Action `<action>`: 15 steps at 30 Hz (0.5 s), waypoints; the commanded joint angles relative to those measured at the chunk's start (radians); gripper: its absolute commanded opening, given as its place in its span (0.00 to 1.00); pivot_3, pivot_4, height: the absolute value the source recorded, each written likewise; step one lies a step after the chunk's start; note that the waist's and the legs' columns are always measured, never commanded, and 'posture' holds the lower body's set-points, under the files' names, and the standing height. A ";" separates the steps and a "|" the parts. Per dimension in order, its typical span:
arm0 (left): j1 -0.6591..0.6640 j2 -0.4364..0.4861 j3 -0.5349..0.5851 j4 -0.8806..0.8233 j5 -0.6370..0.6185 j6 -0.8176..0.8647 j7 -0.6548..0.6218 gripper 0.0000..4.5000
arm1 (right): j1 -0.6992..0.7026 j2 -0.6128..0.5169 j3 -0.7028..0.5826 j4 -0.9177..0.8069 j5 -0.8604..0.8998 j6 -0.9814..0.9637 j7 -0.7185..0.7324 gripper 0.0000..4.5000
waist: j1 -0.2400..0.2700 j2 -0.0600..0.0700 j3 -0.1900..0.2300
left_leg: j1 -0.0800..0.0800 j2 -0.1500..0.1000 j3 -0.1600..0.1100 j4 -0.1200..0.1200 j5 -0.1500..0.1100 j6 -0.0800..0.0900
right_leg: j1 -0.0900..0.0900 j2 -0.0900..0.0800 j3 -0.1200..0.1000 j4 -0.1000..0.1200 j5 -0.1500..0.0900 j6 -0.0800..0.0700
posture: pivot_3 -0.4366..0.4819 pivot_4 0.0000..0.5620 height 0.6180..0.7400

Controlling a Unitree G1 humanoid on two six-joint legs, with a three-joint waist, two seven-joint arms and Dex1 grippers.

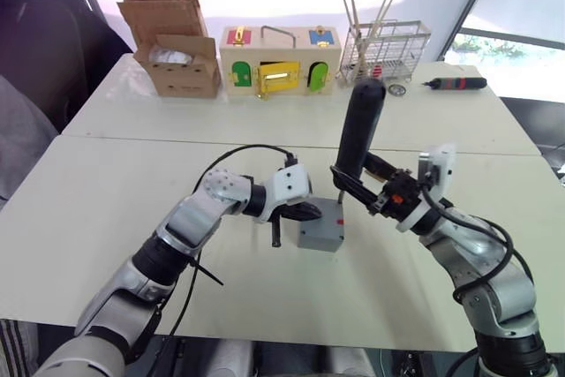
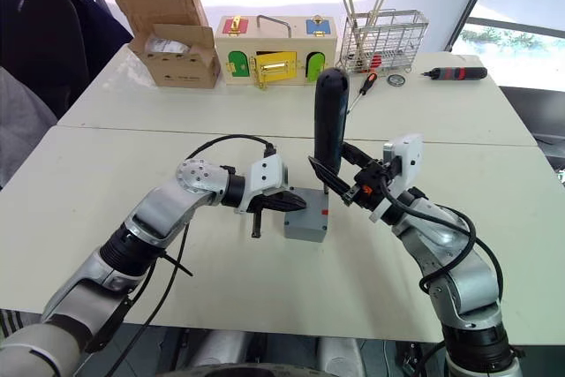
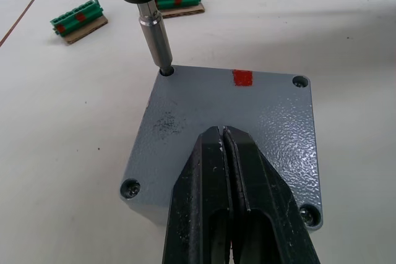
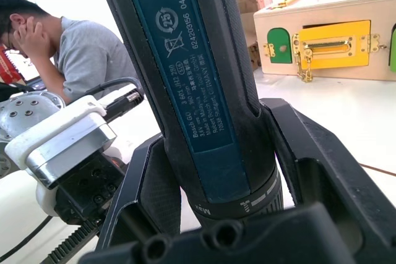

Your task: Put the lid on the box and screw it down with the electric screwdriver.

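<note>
Right claw [image 2: 340, 184] grips the upright screwdriver [image 2: 330, 121], bit in a lid [image 3: 226, 146] corner hole; left claw [image 3: 232, 205], pressed together, rests on lid

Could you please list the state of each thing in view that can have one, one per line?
lid: seated flat on the box, left gripper's shut fingers resting on it.
box: closed by the lid, standing on the table.
electric screwdriver: upright, bit in a corner screw hole.
left gripper: shut, on the lid.
right gripper: shut on the electric screwdriver.
cardboard carton: flaps open.
wooden box: yellow door ajar.
</note>
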 commanded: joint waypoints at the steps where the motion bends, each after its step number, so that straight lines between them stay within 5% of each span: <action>1: 0.018 0.008 -0.022 0.010 0.018 0.017 -0.002 0.00 | 0.078 -0.003 0.045 0.115 -0.025 0.066 0.012 0.42 | 0.007 0.000 -0.001 | 0.000 0.000 0.000 0.000 0.000 0.000 | 0.000 0.000 0.000 -0.001 0.000 0.000 | 0.48 0.27 0.96; 15: 0.021 0.009 -0.031 0.012 0.023 0.009 -0.007 0.00 | 0.069 0.021 0.032 0.126 -0.020 0.030 0.005 0.42 | 0.014 -0.002 -0.004 | 0.000 0.000 0.000 0.000 -0.002 -0.001 | 0.003 -0.002 -0.001 -0.008 -0.001 -0.004 | 0.48 0.27 0.96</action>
